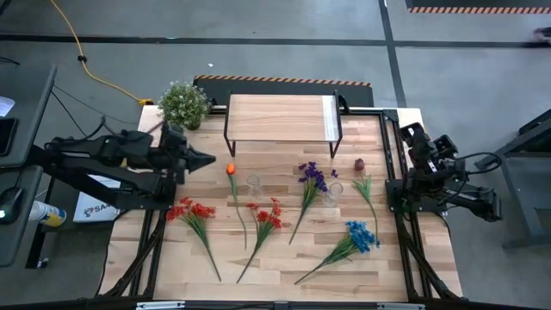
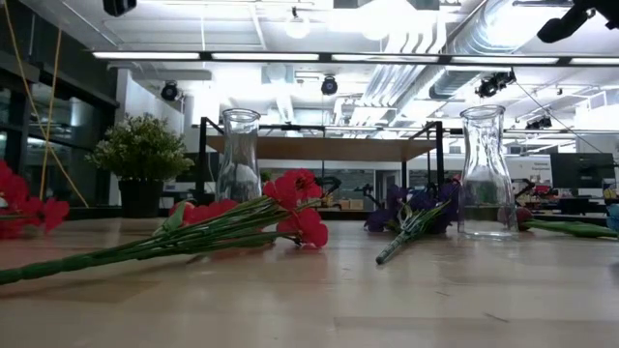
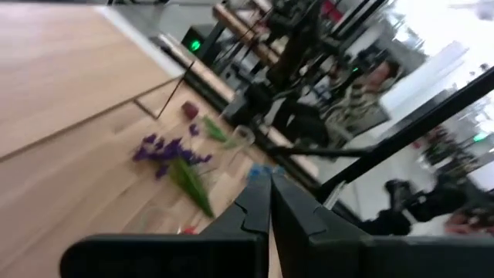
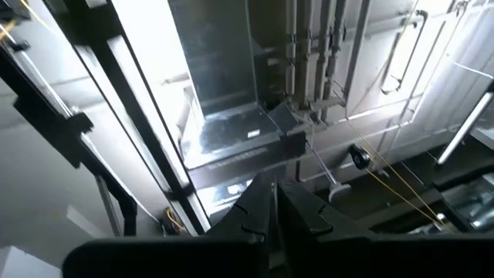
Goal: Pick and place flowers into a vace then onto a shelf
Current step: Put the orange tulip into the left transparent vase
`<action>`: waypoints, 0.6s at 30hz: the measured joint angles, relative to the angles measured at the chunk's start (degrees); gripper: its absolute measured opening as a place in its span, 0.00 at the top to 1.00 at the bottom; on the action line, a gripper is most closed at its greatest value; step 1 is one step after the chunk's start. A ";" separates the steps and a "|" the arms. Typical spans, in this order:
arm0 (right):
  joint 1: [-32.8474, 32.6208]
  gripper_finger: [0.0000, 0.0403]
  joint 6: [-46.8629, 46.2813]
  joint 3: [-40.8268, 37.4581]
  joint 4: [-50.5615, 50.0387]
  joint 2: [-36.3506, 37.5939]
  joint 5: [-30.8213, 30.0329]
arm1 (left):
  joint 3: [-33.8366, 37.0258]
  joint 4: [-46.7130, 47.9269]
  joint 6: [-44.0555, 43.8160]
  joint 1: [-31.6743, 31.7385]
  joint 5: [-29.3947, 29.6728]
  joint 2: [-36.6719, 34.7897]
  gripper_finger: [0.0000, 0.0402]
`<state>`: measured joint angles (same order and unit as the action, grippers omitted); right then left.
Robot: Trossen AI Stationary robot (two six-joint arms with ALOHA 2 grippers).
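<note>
Your left gripper (image 1: 207, 158) has its fingers pressed together and holds nothing. It hangs over the left side of the table (image 1: 284, 258), just left of the orange tulip (image 1: 231, 170). Your right gripper (image 4: 275, 202) is pressed together too, with nothing in it. That arm waits folded up at the right edge of the table, and its camera looks away from the table.

Near the left gripper, the shelf (image 1: 280, 118) stands at the back of the table, with nothing on its wood top. Two glass vases stand in front of it, one (image 1: 253, 184) beside the tulip and one (image 1: 335, 191) by the purple flowers (image 1: 314, 177). Both look empty.

All the flowers lie flat on the table. You see two red ones (image 1: 191, 210) (image 1: 267, 215), a blue bunch (image 1: 360, 234) and a dark red rosebud (image 1: 359, 164). A bushy green potted plant (image 1: 183, 104) sits at the back left corner.
</note>
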<state>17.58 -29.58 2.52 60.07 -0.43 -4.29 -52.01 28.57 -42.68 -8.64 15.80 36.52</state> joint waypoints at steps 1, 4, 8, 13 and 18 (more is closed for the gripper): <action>-0.01 0.97 0.00 0.00 0.41 0.00 0.01 | 0.00 0.14 -0.01 0.00 0.01 0.76 0.88; 0.00 0.97 0.02 0.00 1.51 0.00 0.04 | -0.02 -0.08 -1.11 0.00 -0.84 3.02 0.88; 0.00 0.97 0.01 0.00 1.53 0.00 0.07 | -0.02 0.00 -1.04 0.00 -2.62 5.54 0.88; -0.02 0.97 0.02 0.00 1.53 0.00 0.07 | -0.02 0.61 -9.74 0.00 -3.42 6.66 0.88; 0.00 0.97 -0.14 0.00 1.53 0.00 1.14 | -0.02 3.84 -20.45 0.00 -3.72 6.66 0.88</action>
<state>17.58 -29.72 2.52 61.60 -0.43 -3.16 -52.03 32.41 -63.13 -8.64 12.08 43.18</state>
